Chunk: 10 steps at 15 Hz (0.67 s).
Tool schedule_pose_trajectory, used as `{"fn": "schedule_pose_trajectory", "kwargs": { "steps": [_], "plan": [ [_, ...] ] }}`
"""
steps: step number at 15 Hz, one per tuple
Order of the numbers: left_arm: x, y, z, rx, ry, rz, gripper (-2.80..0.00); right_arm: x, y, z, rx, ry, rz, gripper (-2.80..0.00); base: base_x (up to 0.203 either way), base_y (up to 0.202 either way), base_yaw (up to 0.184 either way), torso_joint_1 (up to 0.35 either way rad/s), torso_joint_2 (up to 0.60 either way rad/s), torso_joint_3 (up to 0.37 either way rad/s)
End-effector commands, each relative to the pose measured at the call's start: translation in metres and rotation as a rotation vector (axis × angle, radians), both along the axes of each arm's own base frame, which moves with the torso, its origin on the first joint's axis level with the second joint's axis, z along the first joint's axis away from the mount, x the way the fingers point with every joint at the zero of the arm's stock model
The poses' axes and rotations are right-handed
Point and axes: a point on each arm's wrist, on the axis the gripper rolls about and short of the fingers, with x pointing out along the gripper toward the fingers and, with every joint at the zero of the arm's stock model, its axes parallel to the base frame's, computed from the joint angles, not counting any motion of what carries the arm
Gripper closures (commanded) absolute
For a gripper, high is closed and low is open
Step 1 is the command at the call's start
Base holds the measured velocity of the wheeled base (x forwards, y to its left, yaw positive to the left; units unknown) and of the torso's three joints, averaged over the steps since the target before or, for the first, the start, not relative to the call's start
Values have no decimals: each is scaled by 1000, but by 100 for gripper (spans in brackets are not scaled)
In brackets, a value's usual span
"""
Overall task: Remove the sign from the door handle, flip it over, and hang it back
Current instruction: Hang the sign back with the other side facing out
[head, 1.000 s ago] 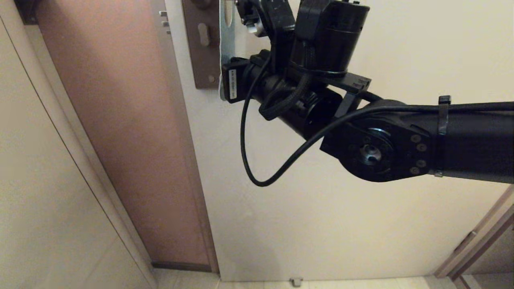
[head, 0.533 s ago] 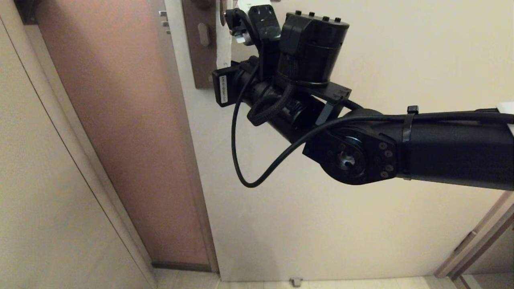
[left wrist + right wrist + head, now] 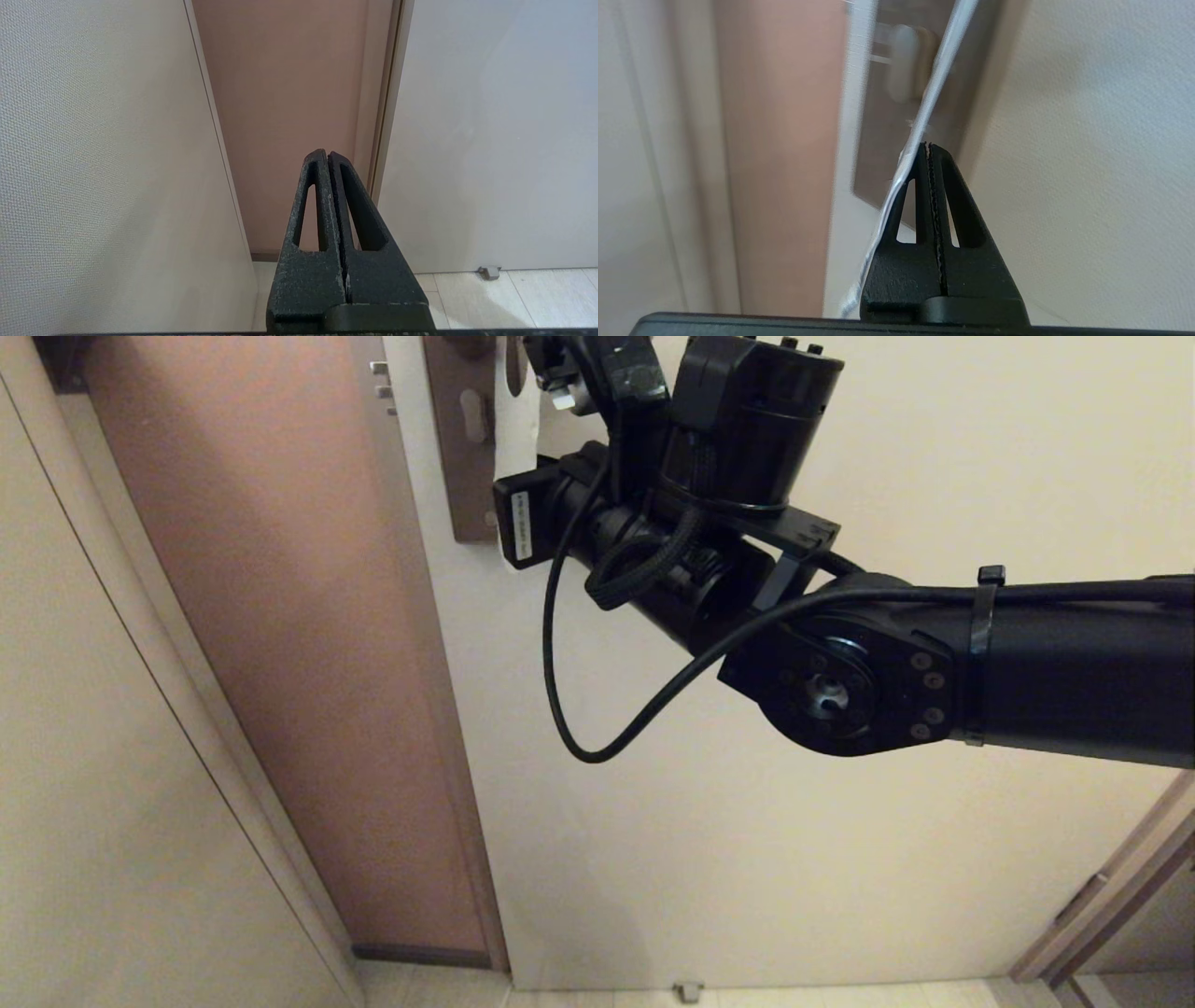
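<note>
- Working the sign (image 3: 516,401) at the door handle's backplate (image 3: 464,457): it hangs edge-on beside the plate, its white face showing; the lever itself is out of view.
- My right gripper (image 3: 928,145) is pressed together, the card along one finger's outer side, not visibly clamped.
- Next, I judge, I need a real hold on the card.
- My left gripper (image 3: 327,154) idles, jaws together.
- No print on the sign is readable.

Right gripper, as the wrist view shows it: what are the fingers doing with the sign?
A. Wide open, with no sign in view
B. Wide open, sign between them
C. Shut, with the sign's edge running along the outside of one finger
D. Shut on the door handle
C: the right gripper's fingers are pressed together, and the sign lies edge-on along one finger's outer side.
</note>
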Motion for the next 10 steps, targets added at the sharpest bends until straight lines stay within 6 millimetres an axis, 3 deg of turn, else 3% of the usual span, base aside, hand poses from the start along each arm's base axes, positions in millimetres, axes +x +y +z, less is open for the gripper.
{"fn": "schedule_pose_trajectory", "kwargs": {
  "steps": [1,7,10],
  "plan": [
    [0,0,0,0,1,1,0,-5,-2,6,6,-12,14,0,0,0,0,0,0,0],
    [0,0,0,0,1,1,0,-23,12,8,3,-25,110,0,0,0,0,0,0,0],
    [0,0,0,0,1,1,0,-23,20,0,-15,-25,145,0,0,0,0,0,0,0]
  ]
}}
